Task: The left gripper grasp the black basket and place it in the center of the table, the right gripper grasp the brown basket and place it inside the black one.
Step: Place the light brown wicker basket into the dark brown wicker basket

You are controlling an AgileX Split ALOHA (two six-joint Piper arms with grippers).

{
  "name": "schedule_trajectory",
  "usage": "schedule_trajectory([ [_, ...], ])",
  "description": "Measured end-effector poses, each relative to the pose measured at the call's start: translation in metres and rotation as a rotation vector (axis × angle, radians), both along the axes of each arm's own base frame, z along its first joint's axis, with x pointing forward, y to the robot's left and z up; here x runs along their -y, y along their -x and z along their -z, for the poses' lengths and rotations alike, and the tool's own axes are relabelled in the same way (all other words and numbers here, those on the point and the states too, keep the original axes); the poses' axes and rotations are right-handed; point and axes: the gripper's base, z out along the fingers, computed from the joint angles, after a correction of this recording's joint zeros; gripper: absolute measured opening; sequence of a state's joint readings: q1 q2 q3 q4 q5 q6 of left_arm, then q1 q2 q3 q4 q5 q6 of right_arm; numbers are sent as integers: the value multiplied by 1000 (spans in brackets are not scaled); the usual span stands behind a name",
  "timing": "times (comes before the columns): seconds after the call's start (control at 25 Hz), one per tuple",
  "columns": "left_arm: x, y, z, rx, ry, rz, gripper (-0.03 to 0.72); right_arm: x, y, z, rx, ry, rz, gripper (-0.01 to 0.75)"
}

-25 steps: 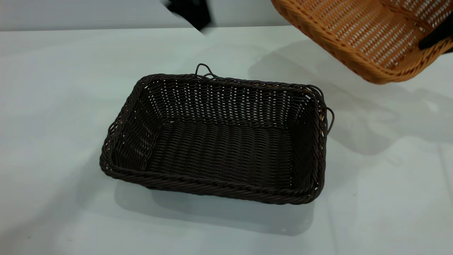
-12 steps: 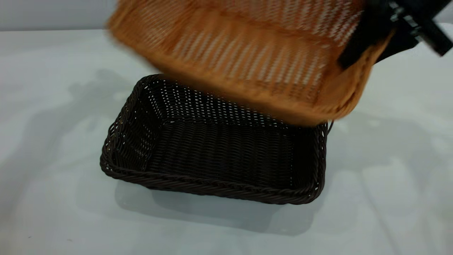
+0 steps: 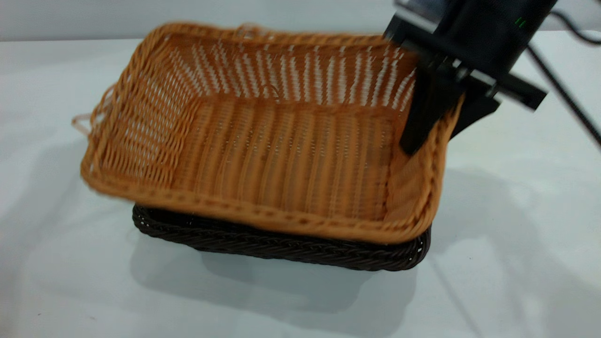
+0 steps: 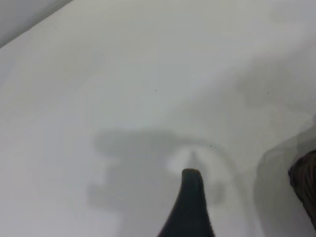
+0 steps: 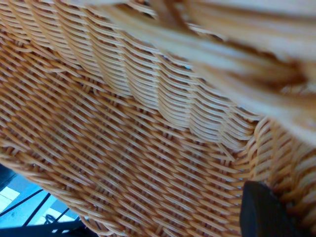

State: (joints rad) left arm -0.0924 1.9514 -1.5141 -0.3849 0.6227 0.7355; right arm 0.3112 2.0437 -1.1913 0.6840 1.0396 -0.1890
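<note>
The brown basket (image 3: pixel 281 145) hangs tilted just over the black basket (image 3: pixel 281 244), covering nearly all of it; only the black one's front rim shows. The black basket stands on the table (image 3: pixel 70 281) near its middle. My right gripper (image 3: pixel 441 117) is shut on the brown basket's right wall, one finger inside, one outside. In the right wrist view the brown weave (image 5: pixel 123 148) fills the frame, with one fingertip (image 5: pixel 261 210) against it. In the left wrist view one finger (image 4: pixel 190 207) of my left gripper hovers over bare table, with a corner of the black basket (image 4: pixel 305 180) at the edge.
A black cable (image 3: pixel 563 94) runs from the right arm down to the right. Bare white tabletop lies all round the baskets. A pale wall (image 3: pixel 141 14) runs along the table's far edge.
The right gripper has carried the brown basket from the upper right down and left, over the black basket. The left gripper has left the exterior view. The black basket has not moved.
</note>
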Motion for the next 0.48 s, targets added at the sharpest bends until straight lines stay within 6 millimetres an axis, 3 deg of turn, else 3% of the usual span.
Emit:
schedule_trajectory([
  [0.32,0,0,0,0,0,0,568,1,-5,22,-2,32,23,107],
  [0.48,0,0,0,0,1,0,568,1,-5,22,10,30,22,269],
])
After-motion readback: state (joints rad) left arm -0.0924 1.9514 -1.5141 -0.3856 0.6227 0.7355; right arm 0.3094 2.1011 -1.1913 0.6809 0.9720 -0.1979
